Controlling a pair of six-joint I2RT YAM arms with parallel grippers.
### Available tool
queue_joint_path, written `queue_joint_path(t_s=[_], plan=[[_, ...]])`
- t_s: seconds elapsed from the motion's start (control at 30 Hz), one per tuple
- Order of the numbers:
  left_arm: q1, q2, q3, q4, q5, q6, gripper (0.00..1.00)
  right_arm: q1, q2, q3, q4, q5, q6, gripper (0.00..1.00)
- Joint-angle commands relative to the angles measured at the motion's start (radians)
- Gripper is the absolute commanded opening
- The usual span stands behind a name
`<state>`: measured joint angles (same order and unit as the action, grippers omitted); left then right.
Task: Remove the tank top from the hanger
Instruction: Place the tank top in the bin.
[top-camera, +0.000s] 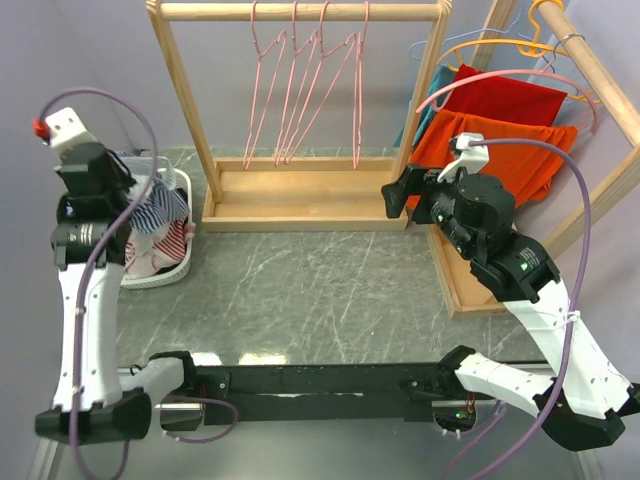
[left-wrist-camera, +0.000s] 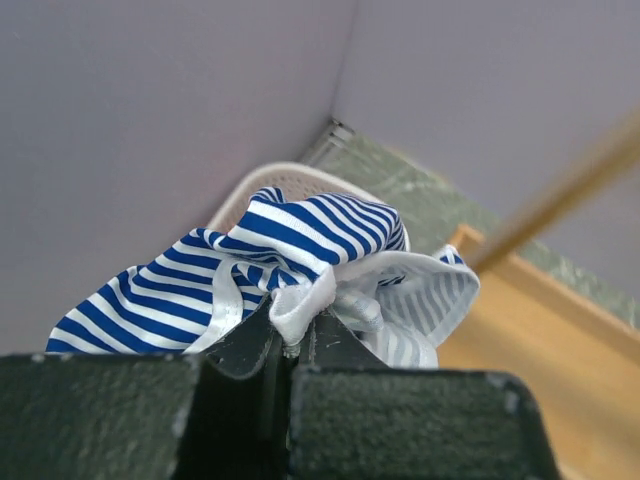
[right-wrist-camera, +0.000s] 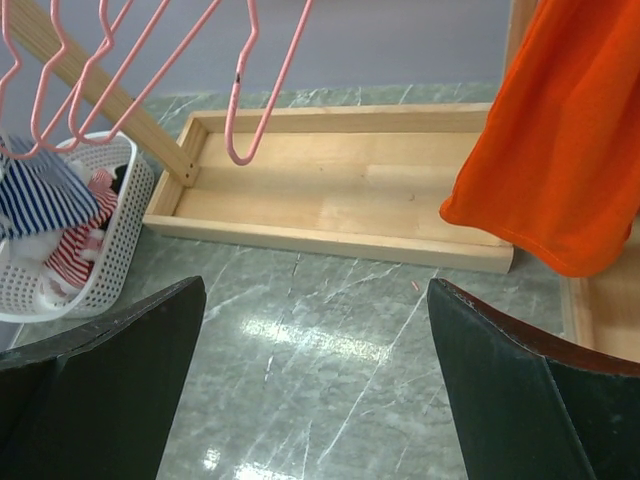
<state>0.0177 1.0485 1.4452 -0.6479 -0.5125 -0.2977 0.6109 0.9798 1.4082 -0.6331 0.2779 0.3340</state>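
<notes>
Jaws of the left gripper (left-wrist-camera: 285, 345) clamp the striped tank top (left-wrist-camera: 300, 235), already off the hangers (top-camera: 300, 100), over the basket (left-wrist-camera: 296, 179); right gripper (right-wrist-camera: 315, 300) gapes empty. Only the drop's left, I reckon.

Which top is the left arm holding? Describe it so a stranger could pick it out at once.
Start at the wooden rack of pink hangers and look left to the white basket. Just above it, bunched in the shut left pincer, hangs the tank top. Its blue and white stripes set it apart from the red-striped cloth lying in the basket below.
</notes>
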Motion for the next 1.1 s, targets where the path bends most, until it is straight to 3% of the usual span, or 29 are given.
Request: queue_joint_path(t_s=[0.0,0.07,0.23,0.33,0.43,0.8,0.83,0.87,0.9,1.0,1.07], plan=[[0.155,0.115,0.005,0.154,0.224,0.02,0.01,0.003,-0.018,-0.021,0.055,-0.037,-0.003,1.0],[0.189,0.134,-0.035,0.226,0.267,-0.012,0.01,0.003,-0.016,-0.026,0.055,-0.051,-0.003,1.0],[0.208,0.263,-0.173,0.304,0.22,-0.063,0.01,0.003,-0.012,-0.041,0.059,-0.06,-0.01,1.0],[0.228,0.343,-0.209,0.323,0.304,-0.107,0.01,0.003,-0.001,-0.046,0.061,-0.068,-0.018,1.0],[0.228,0.406,-0.25,0.372,0.266,-0.136,0.01,0.004,0.014,-0.043,0.05,-0.077,-0.015,1.0],[0.245,0.602,-0.189,0.286,0.249,-0.167,0.01,0.003,-0.013,-0.064,0.047,-0.068,-0.004,1.0],[0.245,0.593,-0.187,0.281,0.256,-0.17,0.12,0.003,-0.023,-0.066,0.046,-0.071,-0.004,1.0],[0.243,0.567,-0.203,0.325,0.272,-0.17,0.29,0.004,-0.03,-0.069,0.046,-0.083,-0.007,1.0],[0.243,0.476,-0.262,0.37,0.281,-0.17,0.68,0.003,-0.036,-0.074,0.046,-0.088,-0.007,1.0],[0.243,0.34,-0.274,0.413,0.316,-0.134,0.99,0.004,-0.065,-0.098,0.049,-0.086,0.002,1.0],[0.243,0.337,-0.2,0.334,0.342,-0.106,0.99,0.003,-0.092,-0.13,0.059,-0.089,0.002,1.0]])
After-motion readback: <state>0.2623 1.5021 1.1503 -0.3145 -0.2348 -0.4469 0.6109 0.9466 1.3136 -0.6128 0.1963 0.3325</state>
